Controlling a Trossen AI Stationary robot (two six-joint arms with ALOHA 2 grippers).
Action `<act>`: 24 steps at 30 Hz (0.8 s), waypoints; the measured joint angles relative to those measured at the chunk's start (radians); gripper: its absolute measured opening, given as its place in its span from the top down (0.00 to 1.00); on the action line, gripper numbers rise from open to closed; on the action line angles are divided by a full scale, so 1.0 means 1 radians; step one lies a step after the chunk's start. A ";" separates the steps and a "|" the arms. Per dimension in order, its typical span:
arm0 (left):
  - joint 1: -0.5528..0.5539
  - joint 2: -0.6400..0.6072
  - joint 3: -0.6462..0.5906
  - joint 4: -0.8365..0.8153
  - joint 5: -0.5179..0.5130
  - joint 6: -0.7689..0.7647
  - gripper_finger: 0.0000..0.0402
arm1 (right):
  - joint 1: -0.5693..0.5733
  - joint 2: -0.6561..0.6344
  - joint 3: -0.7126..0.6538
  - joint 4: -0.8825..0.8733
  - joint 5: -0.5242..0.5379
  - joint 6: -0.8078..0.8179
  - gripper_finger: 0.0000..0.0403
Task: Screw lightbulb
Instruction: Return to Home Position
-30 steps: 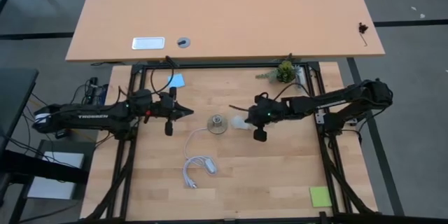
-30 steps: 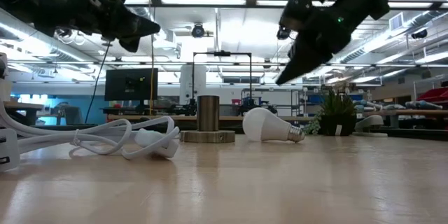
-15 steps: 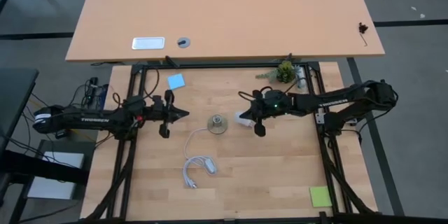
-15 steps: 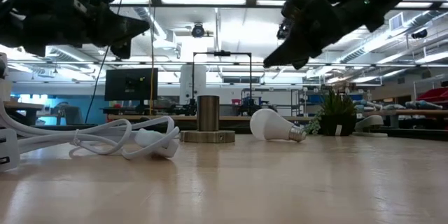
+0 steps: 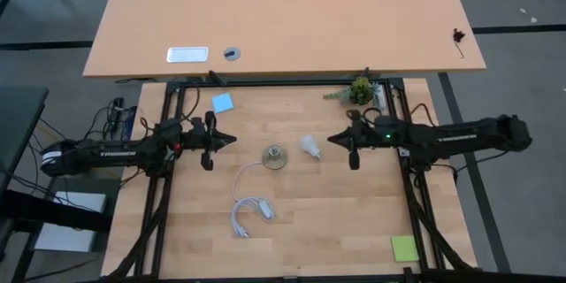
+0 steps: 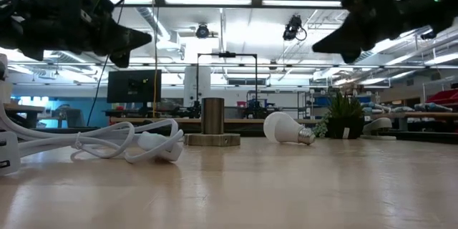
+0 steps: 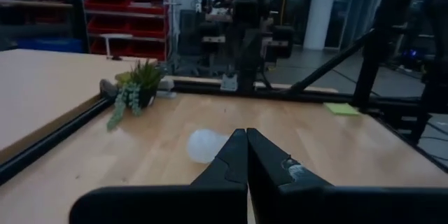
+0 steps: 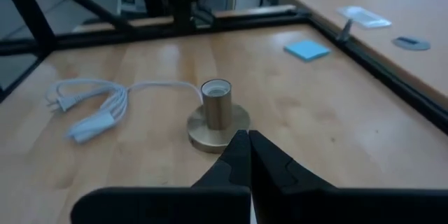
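The white lightbulb [image 5: 309,147] lies on its side on the wooden table, its silvery base [image 6: 306,137] toward the right; it also shows in the left wrist view as the lightbulb [image 7: 205,145]. The round brass-grey socket [image 5: 276,156] stands upright on its disc just left of it, its white cord [image 5: 250,203] coiled nearer. My left gripper [image 5: 232,139] hovers shut, pointing level, left of the socket. My right gripper [image 5: 332,140] hovers shut to the right of the bulb, apart from it.
A small potted plant [image 5: 360,90] stands at the far right of the work area. A blue note [image 5: 222,102] lies at the far left and a green note [image 5: 404,248] at the near right. A larger tan table [image 5: 283,18] lies beyond.
My right gripper has drawn back from over the bulb toward the table's right edge and tipped up closer to level, staying shut. The bulb has shifted a little to the right and lies free. My left gripper has sunk slightly and drawn back a little toward the left edge.
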 joint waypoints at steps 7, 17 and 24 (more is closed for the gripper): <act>0.007 -0.036 0.000 -0.055 0.003 0.021 1.00 | 0.000 -0.169 -0.106 -0.008 0.035 0.010 1.00; 0.007 -0.184 0.000 -0.185 -0.013 0.049 1.00 | 0.002 -0.376 -0.175 -0.079 0.046 0.026 1.00; 0.004 -0.332 -0.044 -0.208 -0.088 0.039 1.00 | 0.002 -0.497 -0.193 -0.126 0.062 0.022 1.00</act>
